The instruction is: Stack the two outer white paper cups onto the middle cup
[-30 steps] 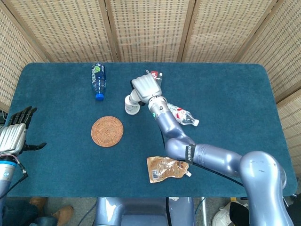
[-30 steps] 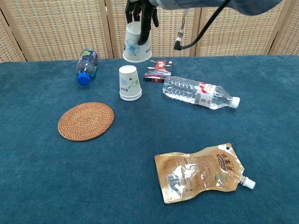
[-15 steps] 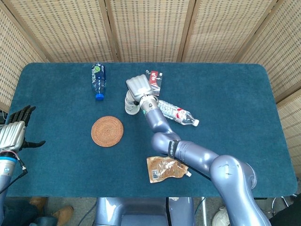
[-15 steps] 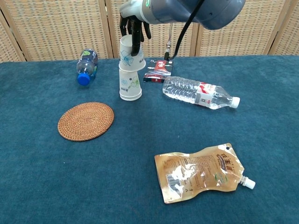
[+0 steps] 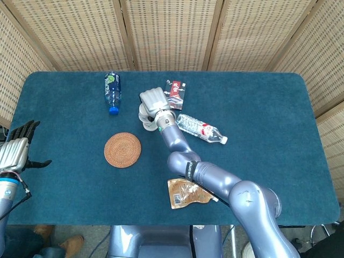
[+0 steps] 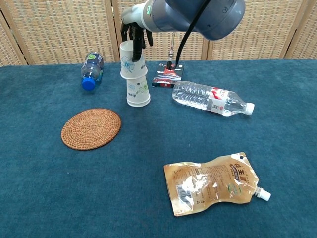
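Note:
An upside-down white paper cup point(image 6: 137, 92) with a small flower print stands on the blue table point(image 6: 44, 188). A second upside-down cup point(image 6: 132, 61) sits slanted over its top, held from above by my right hand point(image 6: 133, 33). From the head view, my right hand point(image 5: 153, 101) covers most of both cups; only a white edge of the cup point(image 5: 143, 116) shows beneath it. No third cup can be made out separately. My left hand point(image 5: 16, 152) hangs over the table's left edge, fingers spread, holding nothing.
A blue-capped bottle point(image 6: 92, 69) lies at the back left. A woven round coaster point(image 6: 91, 128) is in front of the cups. A red and black packet point(image 6: 167, 74) and a clear water bottle point(image 6: 210, 101) lie to the right. A brown pouch point(image 6: 213, 182) lies near the front.
My right hand has carried its cup leftward and down, from hanging behind the standing cup to resting over its top. The left hand has barely moved.

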Robot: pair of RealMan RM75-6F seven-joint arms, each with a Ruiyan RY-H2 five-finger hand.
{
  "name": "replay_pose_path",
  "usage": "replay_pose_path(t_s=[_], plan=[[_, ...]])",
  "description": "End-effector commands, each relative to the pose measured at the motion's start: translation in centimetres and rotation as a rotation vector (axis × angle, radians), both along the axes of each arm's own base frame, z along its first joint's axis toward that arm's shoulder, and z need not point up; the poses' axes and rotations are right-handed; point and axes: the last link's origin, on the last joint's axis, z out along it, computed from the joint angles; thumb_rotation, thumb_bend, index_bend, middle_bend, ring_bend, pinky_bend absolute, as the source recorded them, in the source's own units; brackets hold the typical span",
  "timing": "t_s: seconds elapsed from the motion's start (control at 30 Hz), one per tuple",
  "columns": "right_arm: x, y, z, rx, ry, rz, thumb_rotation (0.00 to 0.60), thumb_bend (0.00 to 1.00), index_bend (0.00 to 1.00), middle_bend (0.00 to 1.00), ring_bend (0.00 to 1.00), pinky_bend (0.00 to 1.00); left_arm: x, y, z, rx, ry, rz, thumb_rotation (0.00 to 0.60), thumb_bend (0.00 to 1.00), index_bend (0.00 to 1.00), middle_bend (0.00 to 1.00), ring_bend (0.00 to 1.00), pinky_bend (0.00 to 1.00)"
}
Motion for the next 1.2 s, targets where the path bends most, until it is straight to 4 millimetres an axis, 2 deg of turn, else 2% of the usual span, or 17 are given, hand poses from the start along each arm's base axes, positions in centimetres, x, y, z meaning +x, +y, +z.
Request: replay_pose_path(t_s=[0.03,0.13,0.4,0.6,0.77,0.83,0.9,0.93,1.1,1.2], plan=[[0.0,0.0,-0.3,0.009,0.025,-0.001,0.600,0.01,0.15,0.11,0.12,0.15,0.0,0.1,0.0,0.001,-0.002,0.001,0.600,0.00,0.00,0.00,0.00,0.00],[0.1,0.0,-0.2,0.011,0.026,-0.005,0.600,0.00,0.10,0.03,0.04,0.07,0.0,0.1,0.0,-0.001,-0.004,0.003,0.600,0.00,0.00,0.00,0.00,0.00],[0.0,0.4,1.1,0.011,0.045,-0.009,0.600,0.00,0.09,0.02,0.03,0.05,0.1,0.0,0.0,-0.008,-0.006,-0.004,0.600,0.00,0.00,0.00,0.00,0.00],[-2.7,1.3,6.3,-0.058,0.075,0.096,0.600,0.00,0.09,0.00,0.01,0.00,-0.1,-0.2,-0.6,-0.024,-0.002,-0.018,0.600,0.00,0.00,0.00,0.00,0.00],[-6.9,2.4,10.7,-0.175,0.095,0.231,0.600,0.00,0.06,0.00,0.00,0.00,0.2,-0.3,-0.8,-0.025,-0.004,-0.040,0.600,0.00,0.00,0.00,0.00,0.00],[-9.4,3.3,12.5,-0.206,0.094,0.268,0.600,0.00,0.05,0.00,0.00,0.00,0.5,-0.5,-0.8,-0.017,-0.001,-0.061,0.600,0.00,0.00,0.00,0.00,0.00],[-13.1,4.7,14.6,-0.230,0.098,0.278,0.600,0.00,0.03,0.00,0.00,0.00,1.0,-0.8,-0.8,-0.007,-0.003,-0.088,0.600,0.00,0.00,0.00,0.00,0.00],[-16.1,6.4,16.1,-0.242,0.094,0.275,0.600,0.00,0.02,0.00,0.00,0.00,1.3,-1.1,-0.8,0.006,-0.001,-0.117,0.600,0.00,0.00,0.00,0.00,0.00],[-21.8,10.6,18.0,-0.240,0.075,0.278,0.600,0.00,0.01,0.00,0.00,0.00,1.5,-2.1,-1.0,0.033,-0.006,-0.179,0.600,0.00,0.00,0.00,0.00,0.00],[-23.9,12.6,18.4,-0.244,0.083,0.265,0.600,0.00,0.00,0.00,0.00,0.00,1.5,-2.7,-1.0,0.038,-0.005,-0.204,0.600,0.00,0.00,0.00,0.00,0.00]])
